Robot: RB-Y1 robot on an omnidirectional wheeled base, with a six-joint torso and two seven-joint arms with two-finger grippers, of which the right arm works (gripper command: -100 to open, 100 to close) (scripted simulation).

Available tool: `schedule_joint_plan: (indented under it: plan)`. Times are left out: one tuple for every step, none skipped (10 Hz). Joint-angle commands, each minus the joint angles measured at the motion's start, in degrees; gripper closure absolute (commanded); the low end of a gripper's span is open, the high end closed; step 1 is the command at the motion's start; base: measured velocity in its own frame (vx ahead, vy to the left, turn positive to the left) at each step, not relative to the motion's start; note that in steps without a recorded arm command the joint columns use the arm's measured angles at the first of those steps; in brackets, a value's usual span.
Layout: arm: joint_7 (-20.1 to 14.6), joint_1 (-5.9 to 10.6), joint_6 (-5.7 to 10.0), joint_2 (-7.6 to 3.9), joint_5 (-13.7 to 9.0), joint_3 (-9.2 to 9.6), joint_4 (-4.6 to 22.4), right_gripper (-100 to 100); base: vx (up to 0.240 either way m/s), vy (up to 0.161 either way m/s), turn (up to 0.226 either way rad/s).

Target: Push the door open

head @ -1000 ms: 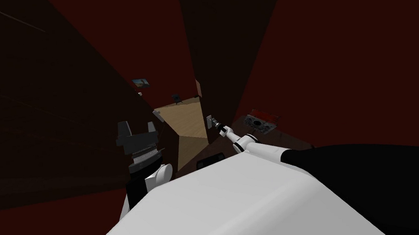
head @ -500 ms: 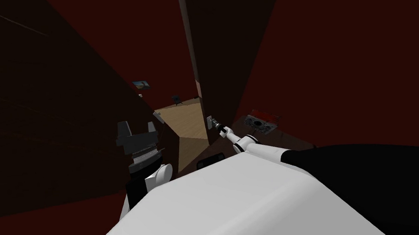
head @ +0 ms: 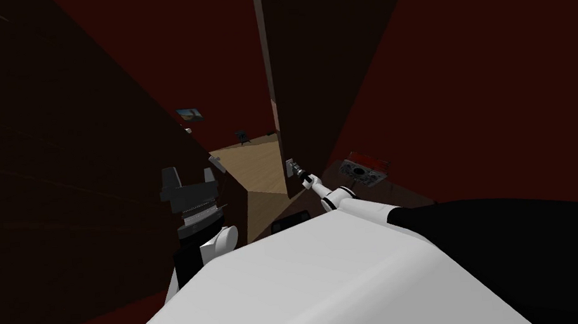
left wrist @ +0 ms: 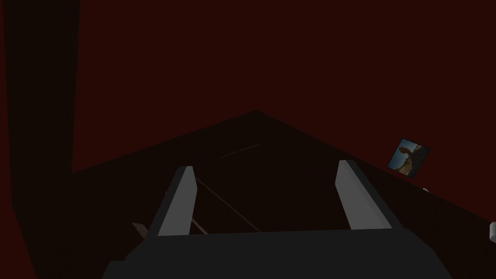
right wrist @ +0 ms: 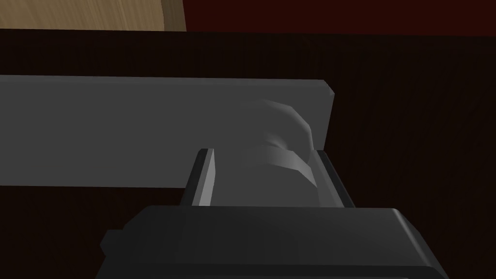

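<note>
- Fingers of the left gripper stand wide apart, holding nothing.
- Through the gap shows light wooden floor: the dark brown door is ajar (perhaps a third open), with a wider swing left to do.
- Its grey rounded handle, near the free edge, sits pinched in the right gripper; the room beyond looks unobstructed.

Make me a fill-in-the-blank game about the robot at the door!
On the door, the right gripper is shut on the grey ____.
The left gripper is ____, holding nothing.
The picture hangs on a wall coloured dark ____.
Missing words: handle; open; red.
</note>
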State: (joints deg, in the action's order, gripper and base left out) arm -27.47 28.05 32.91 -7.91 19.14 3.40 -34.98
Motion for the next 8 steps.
schedule_joint_plan:
  plan:
    - [1.6, 1.12, 0.33, -0.32, -0.9, -1.81, 1.4, 100, 0.178, 0.117, -0.069]
    - [2.5, 1.11, 0.05, -0.14, -1.3, -2.58, 1.4, 100, 0.184, 0.146, -0.073]
    - [2.5, 1.11, 0.05, -0.14, -1.3, -2.58, 1.4, 100, 0.150, 0.092, -0.047]
    - [2.5, 1.11, 0.05, -0.14, -1.3, -2.58, 1.4, 100, 0.063, 0.022, 0.009]
    - [3.8, 1.09, -0.40, 0.14, -2.0, -3.79, 1.3, 100, 0.089, 0.058, -0.052]
    - [4.3, 1.08, -0.55, 0.24, -2.2, -4.20, 1.3, 100, 0.139, 0.129, -0.092]
    - [4.8, 1.08, -0.70, 0.34, -2.5, -4.62, 1.3, 100, 0.137, 0.122, -0.075]
    - [5.7, 1.07, -1.02, 0.54, -2.9, -5.47, 1.3, 100, 0.131, 0.141, -0.063]
